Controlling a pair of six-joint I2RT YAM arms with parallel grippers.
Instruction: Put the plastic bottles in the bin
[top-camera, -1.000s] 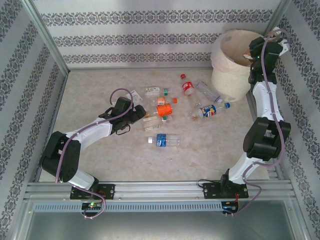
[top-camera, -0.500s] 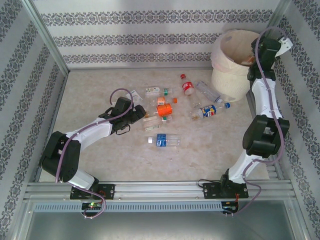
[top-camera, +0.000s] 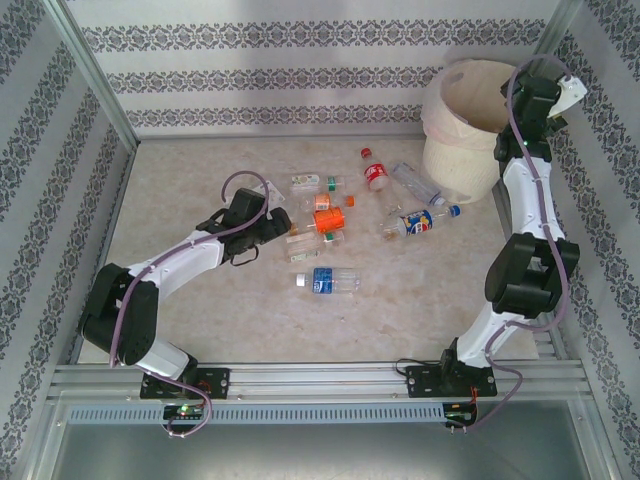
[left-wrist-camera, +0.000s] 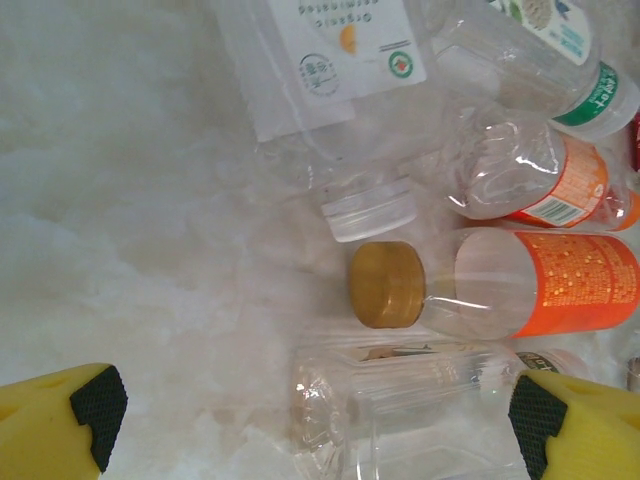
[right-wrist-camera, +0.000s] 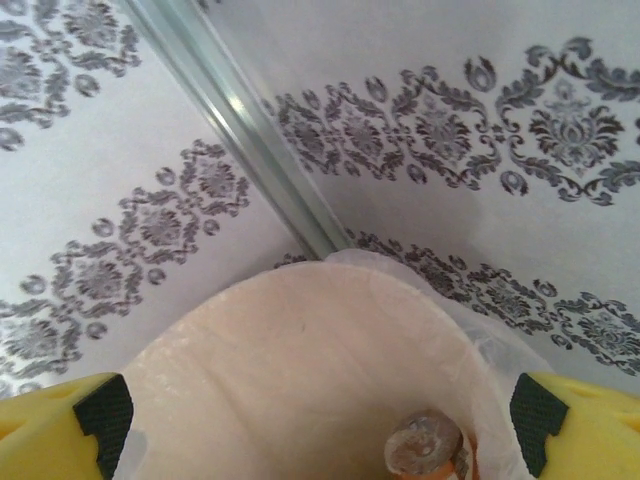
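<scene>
Several plastic bottles lie mid-table, among them a blue-labelled one (top-camera: 325, 281), a red-labelled one (top-camera: 375, 175) and an orange-labelled one (top-camera: 327, 218). My left gripper (top-camera: 275, 225) is low at the left edge of this cluster and open. In the left wrist view it (left-wrist-camera: 315, 412) straddles a clear bottle (left-wrist-camera: 420, 410) without touching it. Just beyond lies the orange-labelled bottle (left-wrist-camera: 540, 285) with a brown cap (left-wrist-camera: 388, 285). The cream bin (top-camera: 460, 130) stands at the back right. My right gripper (right-wrist-camera: 320, 420) is open above it, and a bottle (right-wrist-camera: 425, 450) lies inside.
Patterned walls close in the table on three sides, and a metal corner post (right-wrist-camera: 240, 130) rises right behind the bin. More bottles (top-camera: 420, 222) lie near the bin's foot. Bare marbled tabletop (top-camera: 200, 330) stretches along the front and left.
My right gripper has opened over the bin and its wrist has tipped back toward the wall. The bottle it carried now lies in the bin. The left arm has barely moved.
</scene>
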